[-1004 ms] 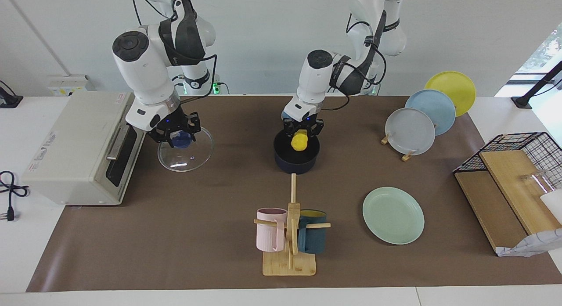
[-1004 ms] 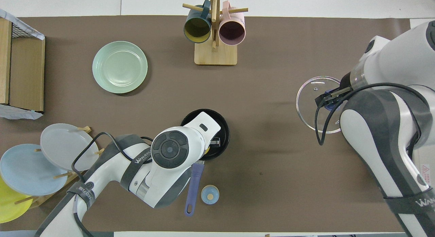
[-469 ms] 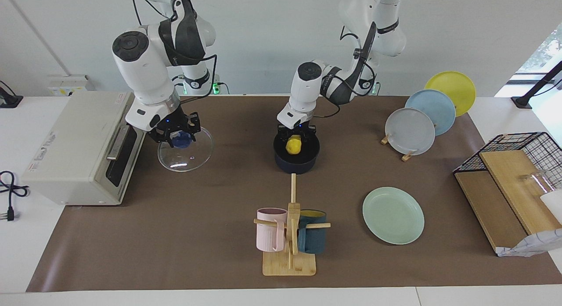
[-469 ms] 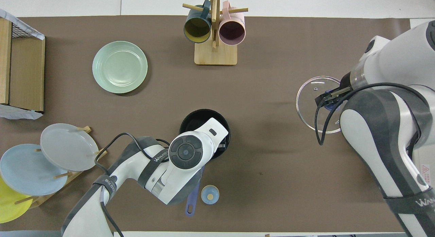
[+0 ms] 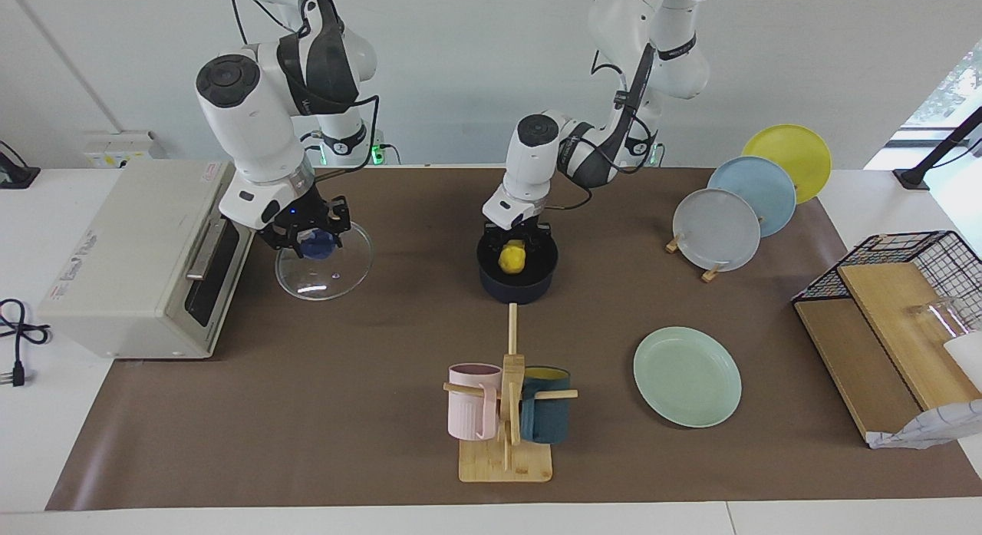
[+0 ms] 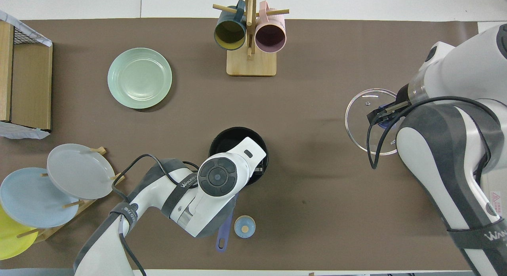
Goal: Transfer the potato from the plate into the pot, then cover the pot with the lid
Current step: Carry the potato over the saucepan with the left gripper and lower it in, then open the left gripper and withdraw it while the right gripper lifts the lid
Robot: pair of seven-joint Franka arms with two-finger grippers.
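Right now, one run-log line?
potato: in pot | plate: bare | left end effector: over pot | right end effector: on lid knob

Both arms are cased in glossy white shells with dark grey joint bands and round black caps. Black cables are looped along each. White lettering is printed on the bands.

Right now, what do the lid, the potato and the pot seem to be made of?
Lid: clear glass, since the mat shows through it; thin metallic-looking rim, blue knob.
Potato: probably plastic; bright yellow with a glossy shine.
Pot: dark navy outside, black inside, matte; possibly coated metal, though that stays uncertain.
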